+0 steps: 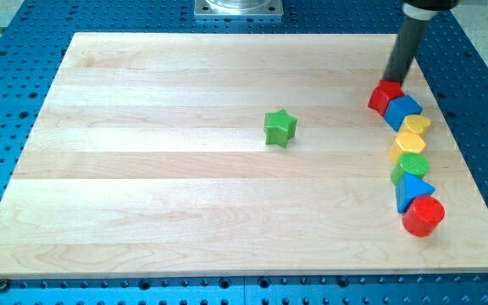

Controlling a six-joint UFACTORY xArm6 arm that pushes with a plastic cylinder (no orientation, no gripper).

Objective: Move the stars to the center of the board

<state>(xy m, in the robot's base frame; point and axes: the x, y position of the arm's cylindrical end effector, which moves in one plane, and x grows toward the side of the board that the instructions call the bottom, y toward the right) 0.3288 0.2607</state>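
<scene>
A green star [280, 128] lies near the middle of the wooden board [142, 169], a little to the view's right of centre. My tip [393, 81] is at the view's upper right, down low just behind a red block [385, 97]. That red block heads a curved column of blocks running down the right side: a blue block [403, 111], a yellow block [414, 125], a second yellow block [408, 147], a green block [412, 166], a blue triangle [413, 190] and a red cylinder [424, 216]. The red block's shape is unclear.
The board lies on a blue perforated table [481, 102]. A grey metal mount [239, 8] sits at the view's top edge. The column of blocks stands close to the board's right edge.
</scene>
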